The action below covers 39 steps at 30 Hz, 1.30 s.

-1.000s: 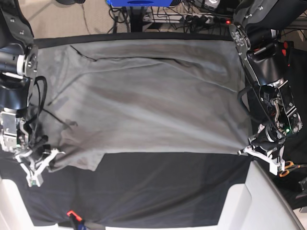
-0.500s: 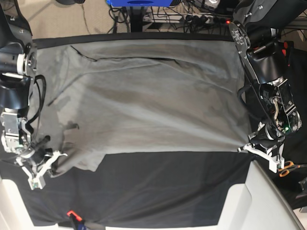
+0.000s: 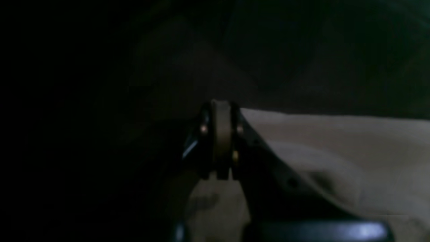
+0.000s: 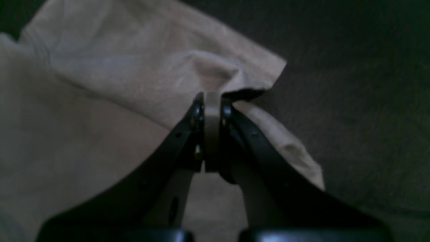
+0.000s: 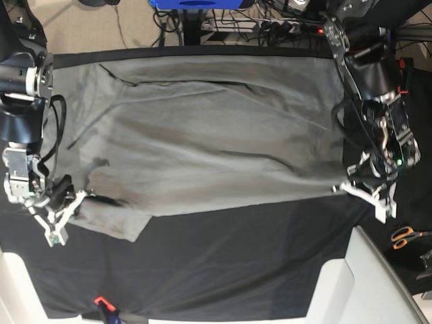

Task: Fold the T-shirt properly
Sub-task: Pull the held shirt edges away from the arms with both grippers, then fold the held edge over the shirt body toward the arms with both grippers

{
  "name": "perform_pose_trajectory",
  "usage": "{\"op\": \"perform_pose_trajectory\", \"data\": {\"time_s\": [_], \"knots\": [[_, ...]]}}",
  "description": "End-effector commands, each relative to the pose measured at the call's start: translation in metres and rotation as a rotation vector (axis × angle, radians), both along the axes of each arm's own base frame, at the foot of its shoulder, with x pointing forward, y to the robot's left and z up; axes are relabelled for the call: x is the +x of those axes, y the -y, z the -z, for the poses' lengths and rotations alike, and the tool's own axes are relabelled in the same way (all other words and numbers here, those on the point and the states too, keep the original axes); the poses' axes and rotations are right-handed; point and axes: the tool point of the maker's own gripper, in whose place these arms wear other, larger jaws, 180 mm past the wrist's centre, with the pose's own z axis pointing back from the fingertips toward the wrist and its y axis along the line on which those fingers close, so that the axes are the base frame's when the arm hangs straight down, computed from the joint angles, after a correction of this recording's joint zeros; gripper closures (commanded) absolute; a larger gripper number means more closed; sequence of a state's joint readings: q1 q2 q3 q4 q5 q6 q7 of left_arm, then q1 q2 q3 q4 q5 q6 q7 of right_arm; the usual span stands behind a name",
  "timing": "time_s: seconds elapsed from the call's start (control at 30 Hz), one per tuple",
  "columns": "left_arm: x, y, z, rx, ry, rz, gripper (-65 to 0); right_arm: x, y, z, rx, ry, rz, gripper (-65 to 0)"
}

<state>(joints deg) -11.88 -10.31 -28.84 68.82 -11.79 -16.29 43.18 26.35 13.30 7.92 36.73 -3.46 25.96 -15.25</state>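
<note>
Base view shows a black table cloth (image 5: 236, 256) spread over the work surface, with the grey T-shirt (image 5: 209, 135) lying flat across its far half and bare black cloth on the near half. The right gripper (image 5: 67, 206) sits at that view's lower left, its jaws pinched on a corner of the T-shirt, where the fabric bunches into a small flap just beside the fingers. The left gripper (image 5: 347, 187) is at the opposite edge, jaws likewise pressed together on the shirt's hem, which is drawn taut between the two arms. Beyond the left gripper, to its outer side, orange-handled scissors (image 5: 405, 235) lie on a dark surface beside the white table corner. A small orange-red clip (image 5: 101, 301) shows at the near edge of the cloth, below the right gripper. Past the far edge of the table, a tangle of cables (image 5: 270, 23) lies on a beige floor, next to a blue object (image 5: 196, 4). Right wrist view confirms a fold of fabric clamped between closed fingertips; left wrist view is very dark, yet pale fabric meets the closed jaws.
</note>
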Motion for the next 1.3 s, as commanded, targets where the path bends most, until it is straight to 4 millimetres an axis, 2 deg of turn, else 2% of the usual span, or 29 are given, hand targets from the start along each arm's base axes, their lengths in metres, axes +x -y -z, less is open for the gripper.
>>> {"op": "perform_pose_trajectory", "data": {"time_s": [0.0,0.17,0.5,0.7,0.97,1.07,1.27], "knots": [[0.01,-0.008,-0.02,0.031,0.058,0.0,0.0,0.016,0.009,-0.022,-0.012,0.063,0.006,0.0],[-0.005,0.008,-0.011,0.068,0.027,0.071,0.0,0.004,0.02,-0.024,-0.067,0.038,-0.002,0.0],[-0.025,0.009,-0.006,0.097,0.008,0.09,0.0,-0.027,0.027,-0.025,-0.152,-0.028,-0.021,0.0],[-0.037,0.011,-0.015,0.13,0.024,0.107,0.0,-0.048,0.023,-0.023,-0.184,-0.059,-0.038,0.0],[-0.064,0.018,-0.004,0.142,-0.015,0.165,0.0,-0.068,0.025,-0.02,-0.212,-0.097,-0.04,0.0],[-0.075,0.024,-0.003,0.15,-0.023,0.206,0.0,-0.08,0.036,-0.02,-0.219,-0.118,-0.004,0.0],[-0.091,0.027,-0.004,0.167,-0.034,0.225,0.0,-0.101,0.033,-0.014,-0.217,-0.145,0.004,0.0]]}}
